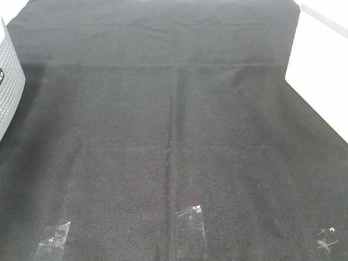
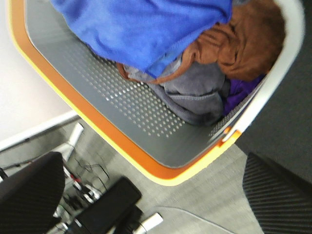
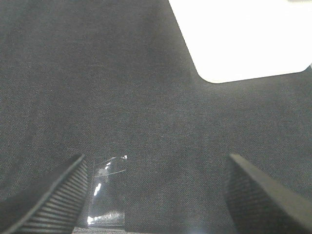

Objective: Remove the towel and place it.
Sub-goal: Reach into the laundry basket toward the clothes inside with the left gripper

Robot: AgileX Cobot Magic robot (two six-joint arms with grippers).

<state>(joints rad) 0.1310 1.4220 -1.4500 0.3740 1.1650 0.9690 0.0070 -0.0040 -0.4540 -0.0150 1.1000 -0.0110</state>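
The bright blue towel (image 2: 146, 29) lies on top of other cloths inside a grey perforated laundry basket (image 2: 122, 107) with an orange rim, seen in the left wrist view. My left gripper (image 2: 156, 204) is open and empty, hanging outside the basket's rim and apart from the towel; two ribbed fingers show. My right gripper (image 3: 156, 195) is open and empty well above the black table cloth (image 3: 122, 87). Neither gripper shows in the exterior high view, and the towel is hidden there.
A brown cloth (image 2: 243, 44), a grey cloth (image 2: 195, 92) and a purple one (image 2: 239, 90) also lie in the basket. The basket's side (image 1: 8, 81) shows at the table's left edge. The black cloth (image 1: 174, 136) has clear tape patches (image 1: 190, 217). A white surface (image 1: 321, 70) lies at right.
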